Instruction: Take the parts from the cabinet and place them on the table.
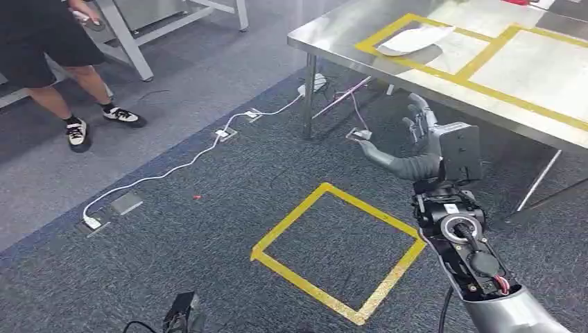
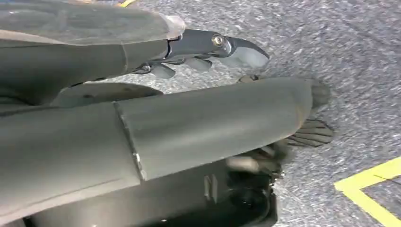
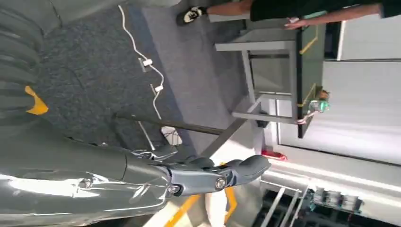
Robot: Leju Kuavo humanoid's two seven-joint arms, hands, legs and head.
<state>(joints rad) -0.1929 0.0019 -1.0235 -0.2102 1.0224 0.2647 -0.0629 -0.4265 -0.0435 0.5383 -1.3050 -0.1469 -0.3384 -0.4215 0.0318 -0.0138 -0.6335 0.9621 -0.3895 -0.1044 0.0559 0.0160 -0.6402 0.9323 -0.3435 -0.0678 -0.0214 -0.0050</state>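
A: What is held at this moment?

B: Nothing is held by the right hand (image 1: 416, 142). It is raised in front of the steel counter (image 1: 527, 104), with the fingers apart and the thumb stretched to the side. The left hand (image 2: 208, 49) is seen from its wrist camera above the grey carpet floor (image 1: 173, 222); whether it is open or closed cannot be told with certainty.

A: And the parts?

B: One flat white part in a pale bag (image 1: 414, 39) is lying inside the yellow taped frame (image 1: 478, 62) on the counter. The cabinet is not clearly recognised; a rack with shelves is glimpsed in the right wrist view, but it is blurred.

A: How should the step be done well?

B: It is judged that another part must be fetched. The body should be turned slowly, the white cable (image 1: 180, 163) on the floor should be avoided, and distance should be kept from the person in black shorts (image 1: 48, 48). The hand should be kept open until the part is reached.
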